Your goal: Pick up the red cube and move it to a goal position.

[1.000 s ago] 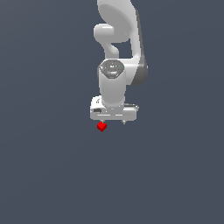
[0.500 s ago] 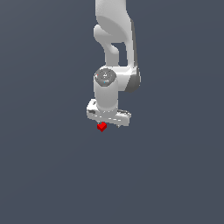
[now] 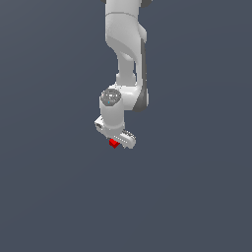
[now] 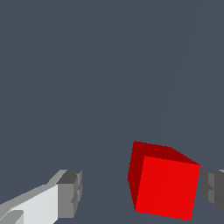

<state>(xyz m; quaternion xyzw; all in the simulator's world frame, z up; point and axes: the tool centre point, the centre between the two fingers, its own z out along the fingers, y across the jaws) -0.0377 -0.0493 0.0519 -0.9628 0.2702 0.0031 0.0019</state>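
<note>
The red cube [image 3: 114,143] is tiny and shows just under my white gripper [image 3: 118,139] in the exterior view, partly hidden by the hand. In the wrist view the red cube [image 4: 164,183] sits between my two grey fingertips. One fingertip [image 4: 70,192] stands well apart from it. The other fingertip [image 4: 214,190] is right beside it; I cannot tell if it touches. The gripper [image 4: 142,192] is open, with the jaws wider than the cube.
A plain dark grey surface [image 3: 59,187] fills both views. The white arm [image 3: 125,44] rises above the gripper to the exterior view's top edge. No other objects show.
The hand has turned about its vertical axis and come down over the cube, so less of the cube shows. The cube has stayed in place.
</note>
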